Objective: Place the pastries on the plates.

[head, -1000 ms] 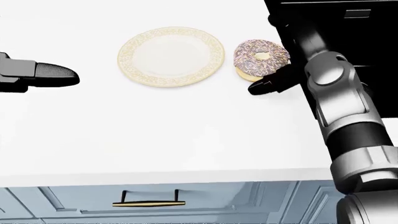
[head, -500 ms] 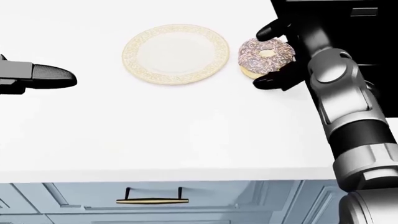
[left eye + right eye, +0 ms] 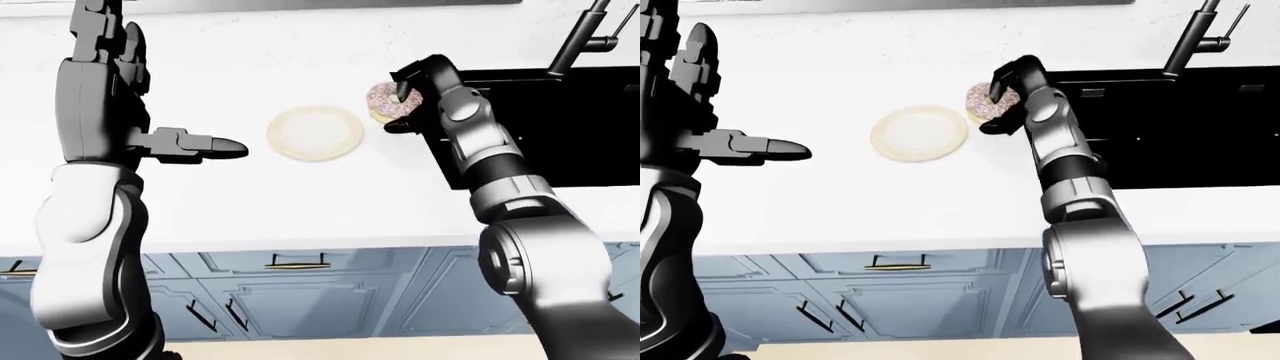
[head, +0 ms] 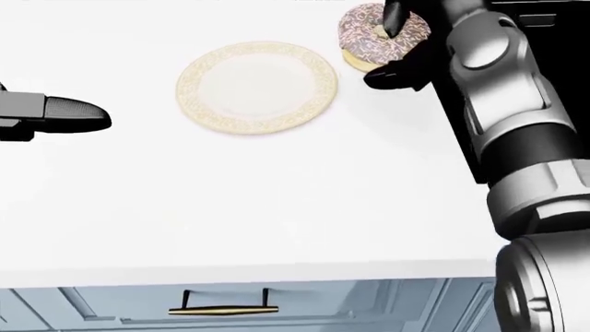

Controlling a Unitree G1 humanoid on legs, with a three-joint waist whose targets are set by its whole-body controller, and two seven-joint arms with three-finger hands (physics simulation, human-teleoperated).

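A chocolate-sprinkled doughnut [image 4: 373, 32] is held in my right hand [image 4: 389, 50], whose black fingers close round it, one over the top and one below. It is tilted and lifted off the white counter [image 4: 277, 200], just to the right of the plate. The cream plate with a gold patterned rim [image 4: 256, 86] lies bare on the counter; it also shows in the left-eye view [image 3: 315, 133]. My left hand [image 4: 64, 114] hovers at the left of the head view, fingers straight and empty, well left of the plate.
A black sink [image 3: 560, 120] with a dark tap [image 3: 580, 41] lies to the right of the doughnut. Blue-grey cabinet drawers with gold handles [image 4: 223, 309] run under the counter edge.
My right hand has closed round the doughnut and lifted it up and a little left, toward the plate's right rim. The left hand has stayed still. The view shifted slightly.
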